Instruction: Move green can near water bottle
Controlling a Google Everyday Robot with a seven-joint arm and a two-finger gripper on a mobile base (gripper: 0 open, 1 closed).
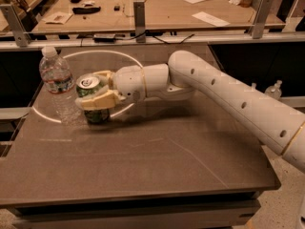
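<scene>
The green can [93, 112] stands upright on the dark table [143, 161], its silver top and pull tab showing. My gripper [93, 93] reaches in from the right and is opening around the can, its cream fingers [97, 100] wrapped around the can's upper half. The water bottle [57, 82], clear with a white cap and a label band, stands upright just left of the can, a small gap between them.
A white arm [228, 99] stretches from the right edge across the table's back half. A pale ring of light [119, 61] lies on the table around the bottle. Behind the rail stands a wooden bench [157, 6] with papers and tools.
</scene>
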